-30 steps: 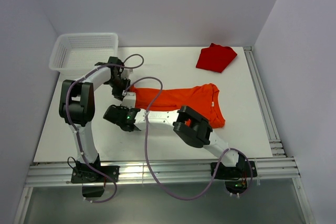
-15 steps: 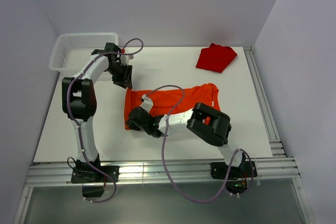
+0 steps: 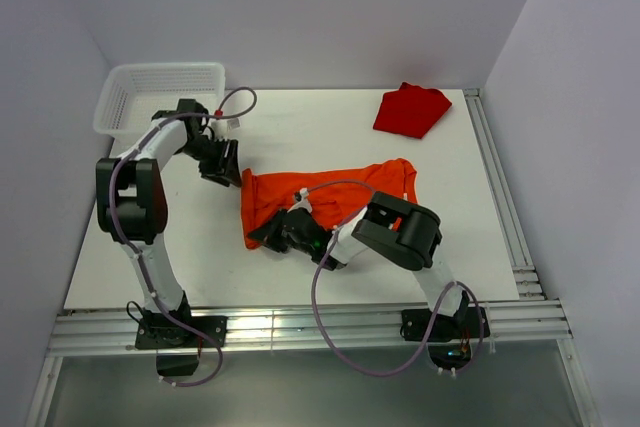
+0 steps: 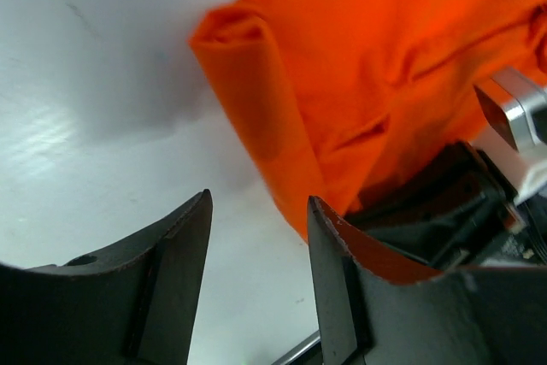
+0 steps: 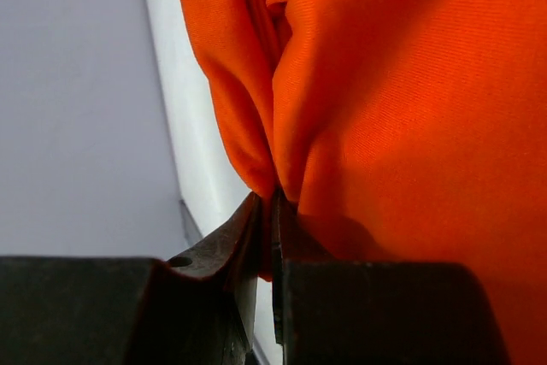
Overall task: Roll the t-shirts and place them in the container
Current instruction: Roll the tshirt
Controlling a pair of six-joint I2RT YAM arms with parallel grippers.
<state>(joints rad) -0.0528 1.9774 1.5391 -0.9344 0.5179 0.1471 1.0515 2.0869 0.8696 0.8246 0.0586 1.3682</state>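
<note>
The bright orange t-shirt (image 3: 340, 192) lies folded lengthwise across the middle of the table, neck end at the right. My right gripper (image 3: 268, 237) is at its front-left corner, shut on a pinched fold of the hem (image 5: 272, 198). My left gripper (image 3: 230, 163) is open and empty just beside the shirt's back-left corner. In the left wrist view the open gripper (image 4: 256, 237) hovers over bare table, with the orange cloth (image 4: 385, 66) beyond its tips. A second, dark red t-shirt (image 3: 411, 110) lies folded at the back right.
A white mesh basket (image 3: 120, 97) stands at the back left corner, close behind the left arm. Grey walls close in the table on three sides. A metal rail (image 3: 500, 197) runs along the right edge. The right arm's purple cable (image 3: 315, 277) loops over the front.
The left gripper has come off the shirt's left end and lifted a little. The right gripper moved right onto the front-left corner and shut on it; the left end has bunched.
</note>
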